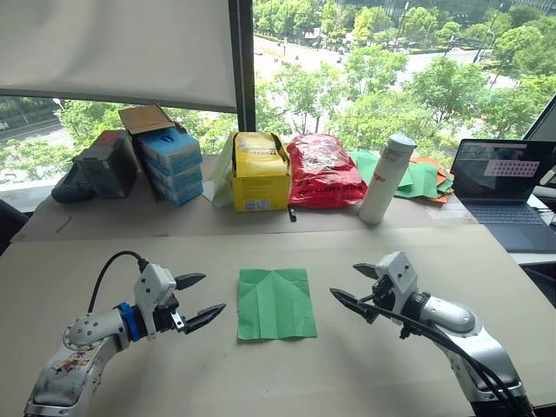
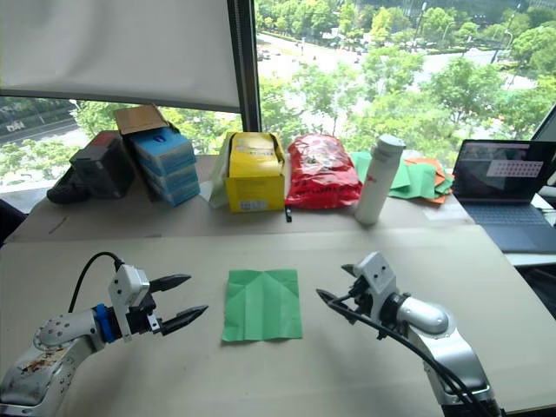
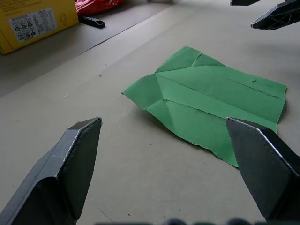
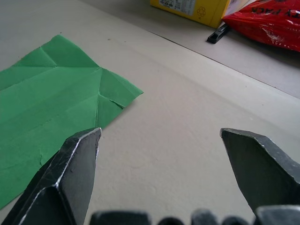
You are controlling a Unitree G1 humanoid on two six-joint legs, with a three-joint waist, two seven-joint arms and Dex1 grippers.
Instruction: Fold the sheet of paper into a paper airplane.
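Your left gripper (image 1: pixel 202 300) hovered low over the desk (image 1: pixel 130 252) with its two black fingers (image 3: pixel 70 164) spread wide and holding nothing. Your right gripper (image 1: pixel 354 287) mirrored it on the other side, fingers (image 4: pixel 70 168) likewise parted and empty.

Between the two sets of fingertips, touching neither, the sheet of paper (image 1: pixel 276 302) lay flat on the desk. It was bright green and near-square, with a centre crease running away from you and two corner folds at its far edge meeting in a shallow point. The left fingers pointed toward its left edge and the right fingers toward its right edge, each a short gap away.

Beyond the fingers, a seam crossed the desk, and just past it a small black clip-like object (image 1: pixel 292 213) lay on the surface. Farther on you had a row along the window: a dark bag (image 1: pixel 95 169), a stack of blue boxes (image 1: pixel 171 163) with a brown carton (image 1: pixel 146 117) on top, a yellow box (image 1: pixel 259 174), a red packet (image 1: pixel 324 169), and an upright white bottle (image 1: pixel 387 178). Behind the bottle sat a pile of green and orange papers (image 1: pixel 426 178), and beside that an open laptop (image 1: pixel 504 187).
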